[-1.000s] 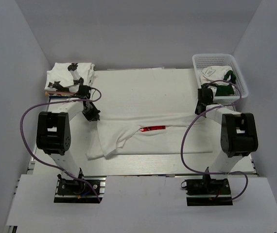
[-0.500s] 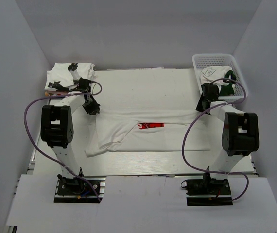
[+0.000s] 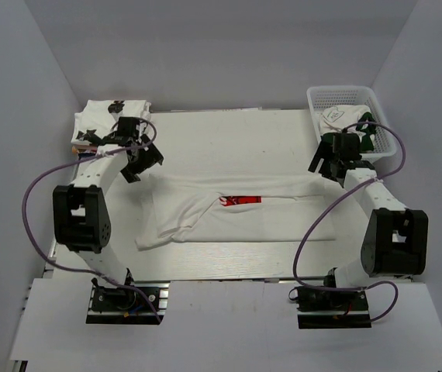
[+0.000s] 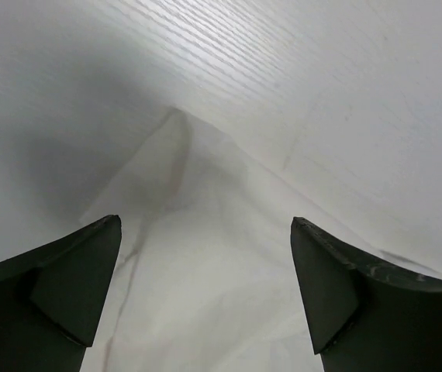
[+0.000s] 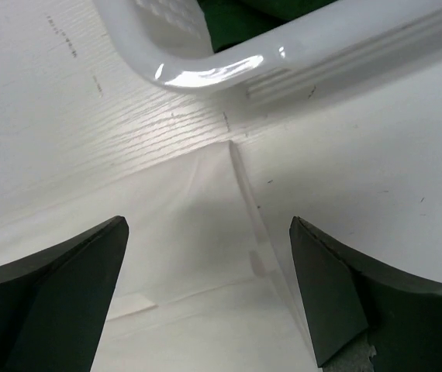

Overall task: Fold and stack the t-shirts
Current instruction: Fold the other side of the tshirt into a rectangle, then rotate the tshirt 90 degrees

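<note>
A white t-shirt (image 3: 275,221) with a red logo (image 3: 241,201) lies spread across the middle of the frame on the table (image 3: 229,139), its left side crumpled. The left claw (image 3: 140,163) hangs over the shirt's upper left corner, released, its fingers (image 4: 50,298) wide apart with nothing between them. In the left wrist view the pointed cloth corner lies flat on the table in the gap, at the centre of the frame. The right claw (image 3: 326,167) hangs over the shirt's upper right corner, just beside the white mesh basket (image 3: 384,128) in the upper right of the frame. It too is released, its jaws apart and bare. The cloth corner lies below them, and the basket's rim runs along the top of the right wrist view. The basket holds white cloth (image 3: 333,118) and something dark green (image 3: 358,141). A stack of folded t-shirts (image 3: 101,120) with black prints sits in the upper left of the frame, at the table's far corner
</note>
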Robot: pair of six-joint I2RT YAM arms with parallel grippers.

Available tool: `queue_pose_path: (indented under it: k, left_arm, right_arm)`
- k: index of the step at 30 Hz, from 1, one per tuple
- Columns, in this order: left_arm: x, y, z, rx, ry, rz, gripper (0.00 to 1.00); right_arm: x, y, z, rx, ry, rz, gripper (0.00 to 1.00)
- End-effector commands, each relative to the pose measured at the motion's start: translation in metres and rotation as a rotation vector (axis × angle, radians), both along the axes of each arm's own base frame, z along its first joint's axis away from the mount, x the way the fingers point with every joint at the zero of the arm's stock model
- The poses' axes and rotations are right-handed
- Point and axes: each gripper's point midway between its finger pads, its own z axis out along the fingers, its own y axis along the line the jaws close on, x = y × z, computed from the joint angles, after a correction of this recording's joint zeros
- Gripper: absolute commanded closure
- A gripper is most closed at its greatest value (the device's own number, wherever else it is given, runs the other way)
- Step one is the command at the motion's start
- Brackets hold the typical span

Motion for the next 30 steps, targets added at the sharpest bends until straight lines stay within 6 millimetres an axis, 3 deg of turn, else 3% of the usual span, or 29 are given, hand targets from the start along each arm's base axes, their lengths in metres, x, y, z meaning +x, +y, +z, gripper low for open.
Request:
queue_pose_path:
  k: [1,3,4,6,7,9,10,11,13,14,15,17,19,20,21,22,23,24,25,26,27,28,29,30]
  left_arm:
    - [-0.031,-0.038,0.024,-0.148,-0.067,-0.080,0.00]
    - [-0.041,-0.077,0.038,-0.278,-0.143,-0.203,0.00]
    - [-0.061,-0.087,0.021,-0.324,-0.098,-0.219,0.00]
    - [-0.082,-0.110,0.013,-0.405,-0.071,-0.273,0.00]
    - [-0.102,-0.123,-0.002,-0.440,-0.025,-0.304,0.00]
    - [-0.119,-0.131,-0.016,-0.462,0.007,-0.325,0.00]
    - [-0.133,-0.135,-0.032,-0.464,0.038,-0.332,0.00]
    - [-0.141,-0.133,-0.044,-0.460,0.074,-0.324,0.00]
    - [-0.151,-0.123,-0.067,-0.401,0.131,-0.291,0.00]
    - [-0.154,-0.119,-0.075,-0.376,0.161,-0.274,0.00]
    - [-0.155,-0.116,-0.083,-0.361,0.182,-0.264,0.00]
    - [-0.154,-0.110,-0.101,-0.314,0.226,-0.261,0.00]
    - [-0.138,-0.105,-0.106,-0.276,0.230,-0.249,0.00]
    - [-0.140,-0.097,-0.122,-0.251,0.294,-0.216,0.00]
    - [-0.112,-0.092,-0.118,-0.208,0.259,-0.200,0.00]
    - [-0.099,-0.087,-0.121,-0.159,0.263,-0.190,0.00]
    - [-0.101,-0.078,-0.141,-0.100,0.354,-0.164,0.00]
    - [-0.058,-0.084,-0.129,-0.085,0.284,-0.161,0.00]
    - [-0.038,-0.083,-0.131,-0.058,0.272,-0.151,0.00]
    - [-0.019,-0.081,-0.134,-0.043,0.268,-0.144,0.00]
    - [0.030,-0.090,-0.109,-0.043,0.183,-0.142,0.00]
    - [0.043,-0.088,-0.140,-0.002,0.226,-0.150,0.00]
    - [0.065,-0.092,-0.142,0.001,0.206,-0.164,0.00]
    - [0.118,-0.107,-0.107,-0.024,0.077,-0.188,0.00]
  right_arm:
    - [-0.010,0.020,0.006,0.057,-0.017,0.052,0.10]
    - [-0.008,0.042,0.002,0.109,-0.035,0.135,0.10]
    - [-0.007,0.047,0.001,0.126,-0.041,0.155,0.10]
    - [-0.007,0.069,-0.004,0.190,-0.033,0.228,0.10]
    - [-0.003,0.076,-0.008,0.199,-0.032,0.247,0.10]
    - [-0.003,0.089,-0.020,0.212,0.002,0.278,0.10]
    - [0.001,0.093,-0.022,0.217,-0.003,0.283,0.10]
    - [0.000,0.097,-0.038,0.228,0.038,0.282,0.10]
    - [0.001,0.100,-0.046,0.231,0.056,0.282,0.10]
    - [-0.002,0.099,-0.063,0.228,0.100,0.272,0.10]
    - [-0.003,0.100,-0.067,0.236,0.113,0.261,0.10]
    - [-0.013,0.102,-0.082,0.244,0.169,0.254,0.10]
    - [-0.029,0.107,-0.096,0.268,0.214,0.250,0.10]
    - [-0.040,0.107,-0.104,0.270,0.234,0.249,0.10]
    - [-0.044,0.109,-0.101,0.278,0.227,0.247,0.10]
    - [-0.055,0.111,-0.107,0.269,0.248,0.250,0.10]
    - [-0.069,0.109,-0.114,0.261,0.275,0.229,0.10]
    - [-0.070,0.111,-0.104,0.263,0.247,0.231,0.10]
    - [-0.091,0.113,-0.114,0.258,0.283,0.235,0.10]
    - [-0.098,0.114,-0.115,0.254,0.292,0.220,0.10]
    - [-0.103,0.117,-0.103,0.263,0.261,0.226,0.10]
    - [-0.126,0.121,-0.112,0.253,0.309,0.253,0.10]
    - [-0.131,0.126,-0.105,0.268,0.300,0.280,0.10]
    - [-0.147,0.131,-0.103,0.270,0.333,0.304,0.10]
